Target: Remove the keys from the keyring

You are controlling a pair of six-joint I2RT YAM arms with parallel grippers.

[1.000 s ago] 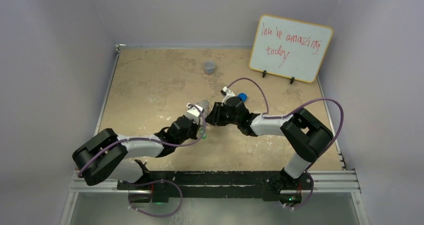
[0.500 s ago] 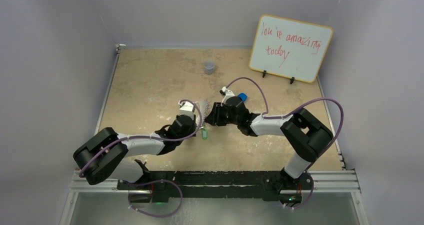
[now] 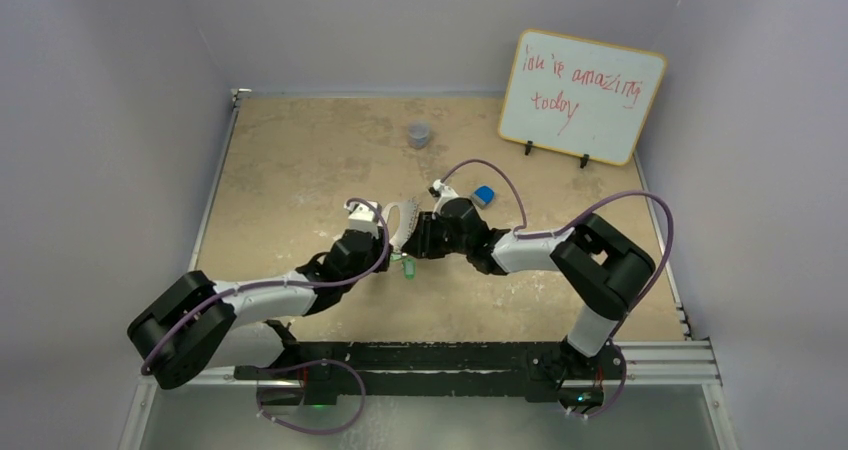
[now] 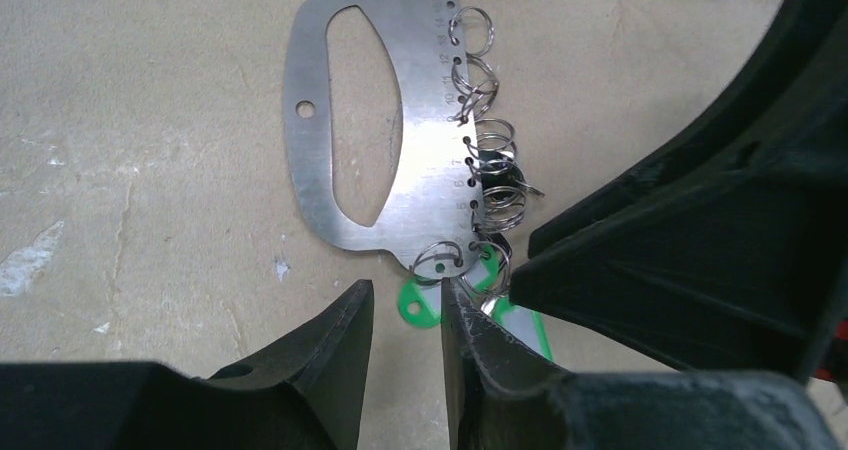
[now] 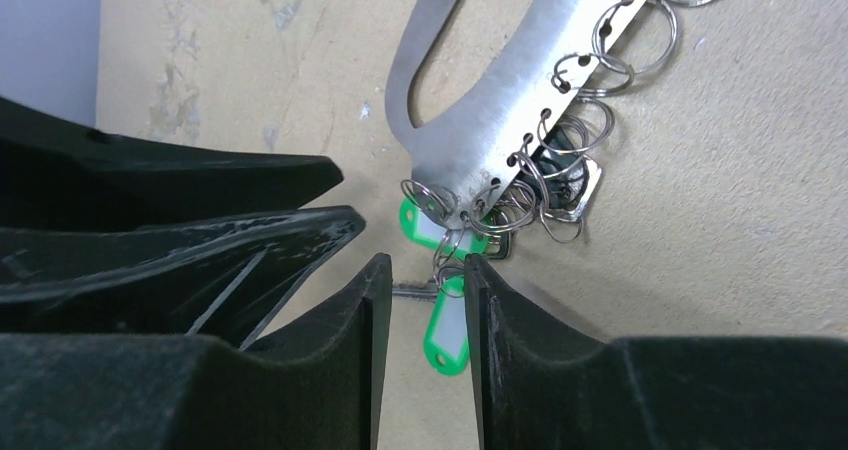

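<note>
1. The keyring (image 4: 425, 110) lies flat on the table (image 3: 300, 170), about mid-table between the two grippers. Its long axis runs near to far, leaning slightly right at the far end.
2. Its curved side faces left. The straight edge, punched with holes that carry small wire rings, faces right.
3. The keys (image 5: 445, 335) bunch at the keyring's near end. The green heads lie on the table and point toward the near side.
4. The left gripper (image 4: 407, 345) sits just near-left of the keys. Its fingers are slightly spread with nothing between them.
5. The right gripper (image 5: 425, 340) comes in from the right, its fingers a little apart with a green key on the table beyond them.
6. A second ago the left gripper was closed and hid the keyring's near end. It has since drawn back to the left and opened, so the keyring shows in full.
7. The right gripper has shifted left, away from the blue block (image 3: 484, 195). The grey cup (image 3: 419, 133) has not moved.
8. The whiteboard (image 3: 582, 95) reads "ian is amazing today" in red handwriting. Small numbers are engraved beside the keyring's holes, too small to read with certainty.
</note>
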